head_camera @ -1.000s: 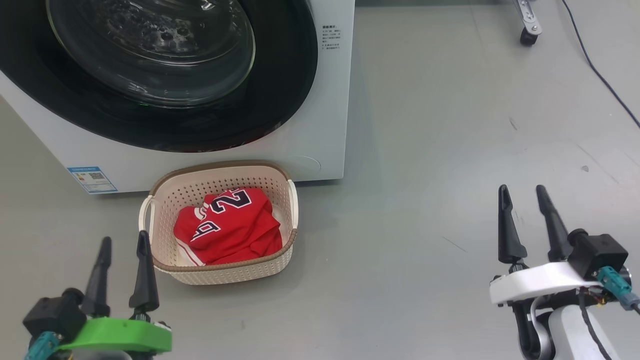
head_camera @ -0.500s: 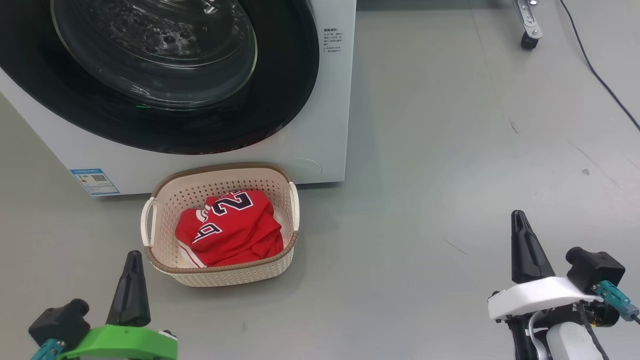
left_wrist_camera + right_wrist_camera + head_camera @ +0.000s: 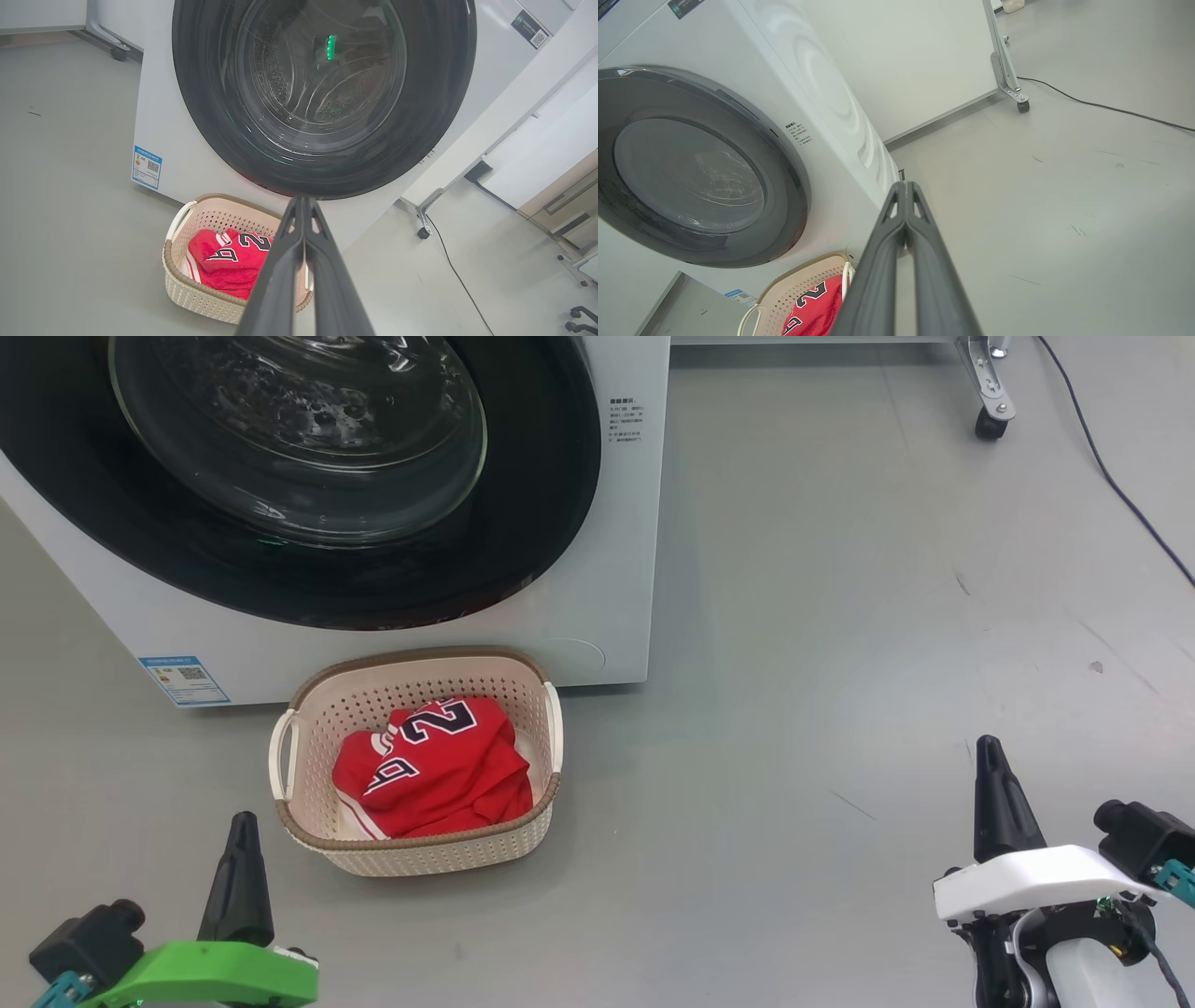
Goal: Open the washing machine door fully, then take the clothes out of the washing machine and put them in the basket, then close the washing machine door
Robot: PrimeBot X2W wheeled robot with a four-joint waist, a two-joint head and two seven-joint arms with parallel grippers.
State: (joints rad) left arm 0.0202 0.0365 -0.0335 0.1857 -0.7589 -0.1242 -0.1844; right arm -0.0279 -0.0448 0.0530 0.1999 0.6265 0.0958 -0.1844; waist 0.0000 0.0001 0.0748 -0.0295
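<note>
The white washing machine [image 3: 616,569] stands at the upper left with its black-rimmed glass door [image 3: 299,457] flat against the front. The same door [image 3: 322,93] faces the left wrist camera, and the drum behind the glass holds no cloth that I can see. On the floor before the washer sits the cream basket [image 3: 420,840] with the red numbered jersey [image 3: 434,770] in it. My left gripper [image 3: 241,826] hangs at the lower left, shut and holding nothing. My right gripper [image 3: 991,751] is at the lower right, shut with nothing in it.
Grey floor stretches right of the washer. A caster leg [image 3: 990,420] and a black cable [image 3: 1120,485] lie at the upper right. A white panel on wheels [image 3: 924,60] stands behind the machine. More wheeled legs [image 3: 577,275] are at the far right of the left wrist view.
Both grippers went from open to shut and dropped lower and back. The head camera shifted slightly, so the scene slid down and right.
</note>
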